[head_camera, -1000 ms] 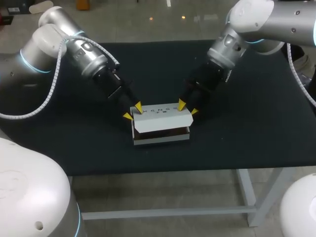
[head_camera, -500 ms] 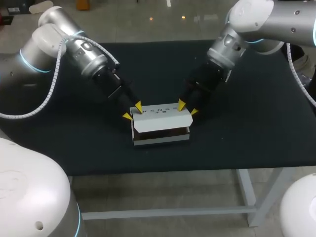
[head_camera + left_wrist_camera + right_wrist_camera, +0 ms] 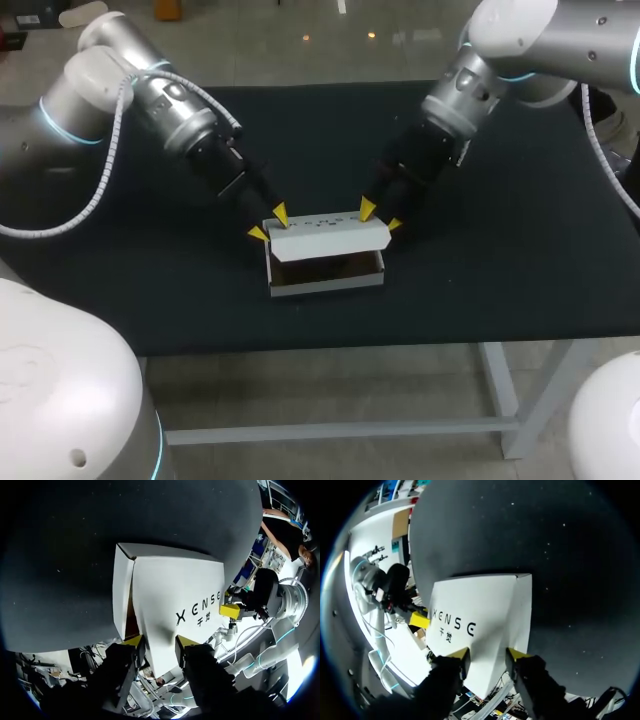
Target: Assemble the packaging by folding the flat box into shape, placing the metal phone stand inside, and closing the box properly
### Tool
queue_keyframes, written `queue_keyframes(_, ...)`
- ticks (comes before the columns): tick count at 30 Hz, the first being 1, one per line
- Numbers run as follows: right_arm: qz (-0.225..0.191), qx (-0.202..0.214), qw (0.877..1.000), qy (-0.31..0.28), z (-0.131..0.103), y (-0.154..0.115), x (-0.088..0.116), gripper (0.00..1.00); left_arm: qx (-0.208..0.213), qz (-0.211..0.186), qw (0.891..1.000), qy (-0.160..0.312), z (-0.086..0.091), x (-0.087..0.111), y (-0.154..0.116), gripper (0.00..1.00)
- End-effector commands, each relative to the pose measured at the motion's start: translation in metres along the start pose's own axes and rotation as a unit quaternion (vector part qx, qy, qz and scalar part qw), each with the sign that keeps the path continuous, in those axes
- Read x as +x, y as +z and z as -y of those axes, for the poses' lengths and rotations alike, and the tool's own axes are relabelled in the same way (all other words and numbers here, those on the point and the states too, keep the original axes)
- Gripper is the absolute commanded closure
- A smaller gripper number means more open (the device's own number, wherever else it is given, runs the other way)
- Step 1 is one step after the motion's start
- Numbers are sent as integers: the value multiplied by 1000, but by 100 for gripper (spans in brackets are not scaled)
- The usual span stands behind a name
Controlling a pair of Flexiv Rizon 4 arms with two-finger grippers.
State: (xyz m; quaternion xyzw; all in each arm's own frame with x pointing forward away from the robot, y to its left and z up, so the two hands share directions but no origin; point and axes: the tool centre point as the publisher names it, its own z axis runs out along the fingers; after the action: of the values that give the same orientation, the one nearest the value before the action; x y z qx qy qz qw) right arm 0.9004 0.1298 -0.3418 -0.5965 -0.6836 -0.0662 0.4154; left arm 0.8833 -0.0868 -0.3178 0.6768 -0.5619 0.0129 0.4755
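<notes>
A white cardboard box (image 3: 326,285) sits at the middle of the black table, its hinged lid (image 3: 330,234) tilted up over a dark brown inside. No phone stand can be made out in it. My left gripper (image 3: 269,224) is at the lid's left rear corner and my right gripper (image 3: 380,217) at its right rear corner. In the left wrist view the printed lid (image 3: 180,590) spreads ahead of the open left gripper (image 3: 160,641), the lid's edge lying in the gap. The right wrist view shows the same lid (image 3: 480,610) at the open right gripper (image 3: 488,654).
The black table cloth (image 3: 520,240) surrounds the box with bare room on all sides. The table's front edge (image 3: 330,350) runs a short way in front of the box.
The lid has swung upward, exposing more of the box's brown inside. Both grippers stay at the rear corners, and the right one has shifted slightly up.
</notes>
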Motion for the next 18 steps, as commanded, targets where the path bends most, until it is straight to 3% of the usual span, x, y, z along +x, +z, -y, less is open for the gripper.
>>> queue_keyframes(1, -8, 27, 1000, 1, -9, 0, 1, 51, -13, 1, 1000, -1, 6, 4, 0, 58)
queue_keyframes(18, -14, 38, 999, 7, -9, -3, 6, 51, -20, 2, 1000, -7, 5, 6, -4, 59)
